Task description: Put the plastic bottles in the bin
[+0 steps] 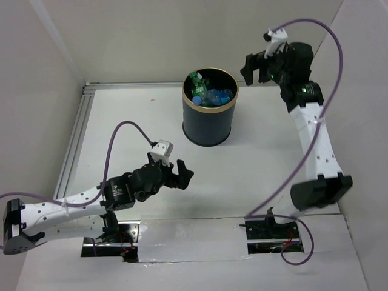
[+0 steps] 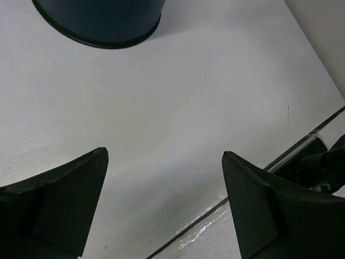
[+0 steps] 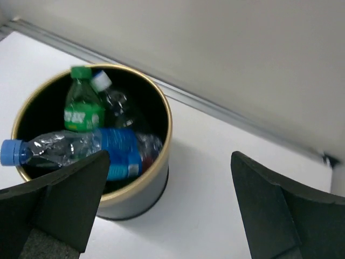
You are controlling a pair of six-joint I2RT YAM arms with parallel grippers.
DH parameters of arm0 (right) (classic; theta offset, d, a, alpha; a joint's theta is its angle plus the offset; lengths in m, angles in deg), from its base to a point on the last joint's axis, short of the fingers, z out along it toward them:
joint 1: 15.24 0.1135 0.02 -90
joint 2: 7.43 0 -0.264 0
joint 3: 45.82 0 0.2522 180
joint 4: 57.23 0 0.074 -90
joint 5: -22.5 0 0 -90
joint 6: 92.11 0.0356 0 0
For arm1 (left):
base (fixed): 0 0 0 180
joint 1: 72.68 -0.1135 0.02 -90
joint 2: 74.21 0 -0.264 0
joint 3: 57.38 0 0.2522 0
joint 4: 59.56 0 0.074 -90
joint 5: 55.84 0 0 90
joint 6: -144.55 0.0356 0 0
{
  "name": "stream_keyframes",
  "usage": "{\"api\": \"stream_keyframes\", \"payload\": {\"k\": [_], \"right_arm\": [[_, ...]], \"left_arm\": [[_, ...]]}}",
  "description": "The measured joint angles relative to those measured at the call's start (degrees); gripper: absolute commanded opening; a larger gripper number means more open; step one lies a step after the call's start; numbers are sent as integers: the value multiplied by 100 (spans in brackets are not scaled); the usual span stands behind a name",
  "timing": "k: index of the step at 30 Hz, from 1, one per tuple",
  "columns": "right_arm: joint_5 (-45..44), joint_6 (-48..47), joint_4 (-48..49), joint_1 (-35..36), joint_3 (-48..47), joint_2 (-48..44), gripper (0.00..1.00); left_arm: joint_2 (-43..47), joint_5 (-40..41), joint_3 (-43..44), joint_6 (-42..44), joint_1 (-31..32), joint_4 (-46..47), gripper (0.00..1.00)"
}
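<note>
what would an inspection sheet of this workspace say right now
surface: white table, no loose bottles seen on it
job's things: bin upright mid-table; plastic bottles piled inside, a green bottle upright, a blue-capped bottle lying across the top, cap over the rim
clutter: nothing seen
grippers: left gripper open, empty, on the bin's near left; right gripper open, empty, above rim height to the bin's right
cables: purple cables loop off both wrists, apart from the bin
surroundings: plain walls on three sides; metal rail along the left edge
</note>
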Motion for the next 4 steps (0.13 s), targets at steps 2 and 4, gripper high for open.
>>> {"api": "stream_keyframes", "payload": {"k": [2, 4], "right_arm": [[-542, 208, 74, 0, 946, -785, 100], [-935, 365, 118, 17, 2052, -1574, 100]], "left_arm": [[-31, 70, 61, 13, 0, 9, 100], [-37, 140, 81, 24, 0, 15, 100]]}}
